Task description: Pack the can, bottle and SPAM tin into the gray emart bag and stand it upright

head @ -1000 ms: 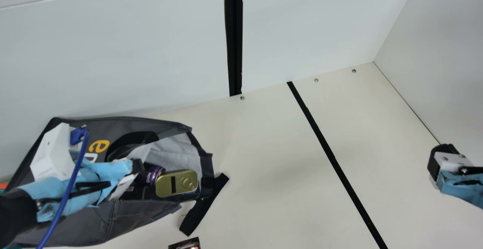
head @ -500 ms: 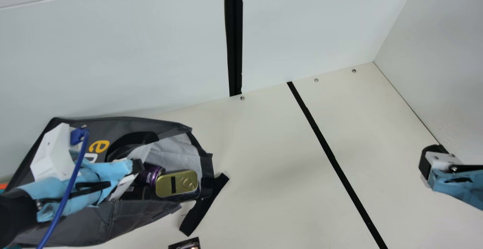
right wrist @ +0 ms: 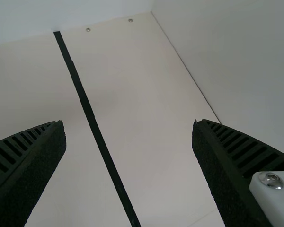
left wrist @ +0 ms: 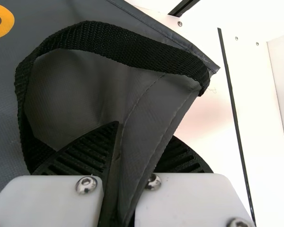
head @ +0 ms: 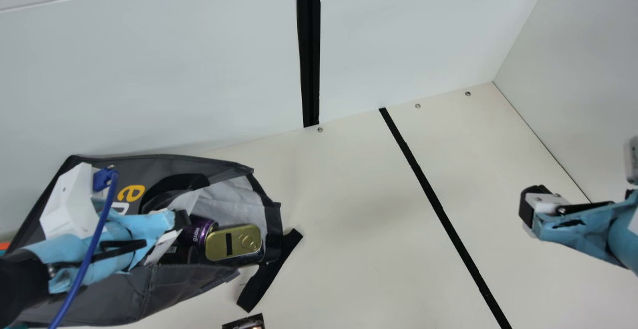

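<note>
The gray emart bag (head: 112, 289) lies on its side at the left, mouth facing right. Inside its opening are the SPAM tin (head: 233, 243), gold lid outward, a purple can (head: 199, 231) beside it, and a dark round item partly hidden behind the arm. My left gripper (head: 182, 220) is at the mouth; the left wrist view has the left gripper (left wrist: 135, 161) shut on a fold of the bag's gray fabric (left wrist: 146, 123), next to a black handle. My right gripper (head: 528, 214) is above the table's right side; in the right wrist view the right gripper (right wrist: 130, 137) stands wide open, nothing between its fingers.
A black strap (head: 269, 271) lies on the table right of the bag's mouth. A small dark object (head: 245, 322) shows at the bottom edge. Black tape (head: 438, 209) crosses the table (head: 349, 209); white walls stand behind and at the right.
My right gripper has moved left over the table, bringing more of its arm into the main view. The left arm, the bag and its contents have stayed still.
</note>
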Motion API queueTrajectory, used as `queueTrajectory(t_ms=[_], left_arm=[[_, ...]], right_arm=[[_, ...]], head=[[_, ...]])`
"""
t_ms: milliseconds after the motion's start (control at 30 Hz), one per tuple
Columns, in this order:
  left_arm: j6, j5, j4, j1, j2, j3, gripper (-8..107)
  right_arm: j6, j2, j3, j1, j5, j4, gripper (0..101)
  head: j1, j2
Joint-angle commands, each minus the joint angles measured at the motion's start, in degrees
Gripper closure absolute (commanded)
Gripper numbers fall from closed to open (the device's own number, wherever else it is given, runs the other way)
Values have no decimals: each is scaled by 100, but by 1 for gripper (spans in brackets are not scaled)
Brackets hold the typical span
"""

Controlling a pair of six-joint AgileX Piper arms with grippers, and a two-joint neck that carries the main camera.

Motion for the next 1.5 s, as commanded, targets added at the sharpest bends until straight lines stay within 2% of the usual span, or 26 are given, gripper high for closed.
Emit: queueTrajectory(t_ms=[0,367,633,900,1467], left_arm=[[0,0,0,0,0,0,107],[0,0,0,0,0,0,107],[0,0,0,0,0,0,107],[0,0,0,0,0,0,107],[0,0,0,0,0,0,107]], right_arm=[[112,54,7,197,6,-19,6],[472,459,-72,945,6,36,6],[261,741,-209,942,6,496,6],[-437,1039,-322,473,-38,1290,6],[-2187,1605,156,-415,-640,2906,6]], head=[[-130,-5],[-130,-5],[-130,-5],[-130,-5],[-130,-5]])
